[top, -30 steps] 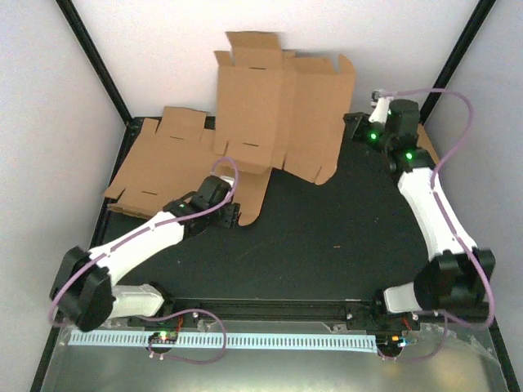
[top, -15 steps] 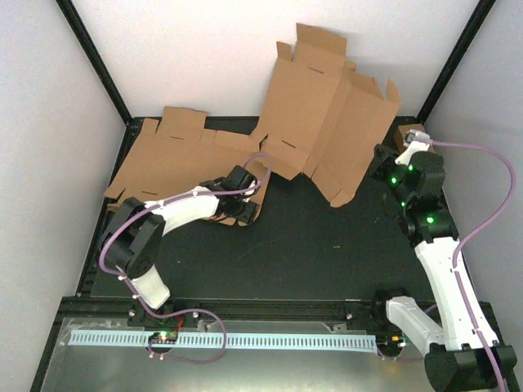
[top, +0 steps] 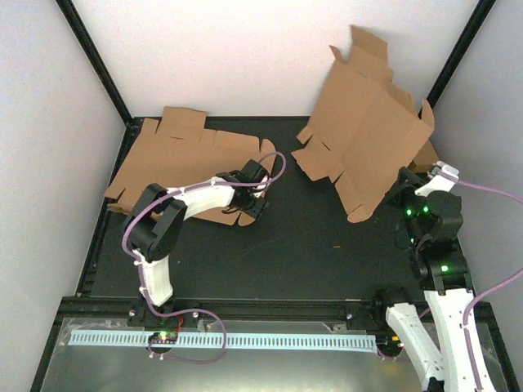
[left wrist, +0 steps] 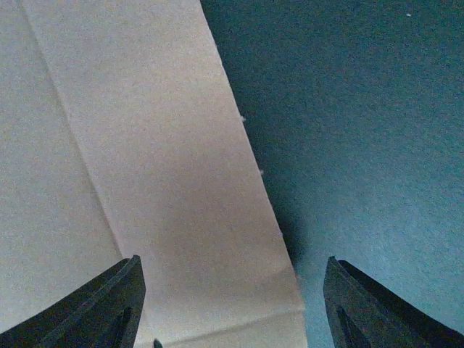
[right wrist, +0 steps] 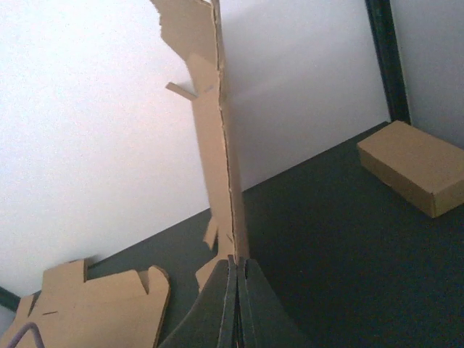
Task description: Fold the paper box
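dark table (top: 310, 245); right hand (right wrist: 236, 264) pinches paper box (top: 368, 139), seemingly corrugated; left hand (left wrist: 232, 267) spread, empty

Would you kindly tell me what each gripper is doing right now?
Left gripper: open, holding nothing, over the flat cardboard.
Right gripper: shut on the upright paper box.

Paper box (top: 368, 139): plain brown corrugated card, no print; paler tan along its edge in the right wrist view.
Flat cardboard blank (top: 176, 159): same plain brown.
Small closed box (right wrist: 413, 165): plain brown.
Table (top: 310, 253): matte black.
Left arm (top: 204, 196), right arm (top: 433, 245): white shells, black joints; green lights glowing on the right one.
Cable (top: 482, 188): purple.
Left claw (left wrist: 232, 264), right claw (right wrist: 235, 262): dark, near black.
Walls (top: 245, 57): off-white.
Frame post (top: 91, 57): black.
Near-edge strip (top: 270, 340): pale blue, finely slotted.
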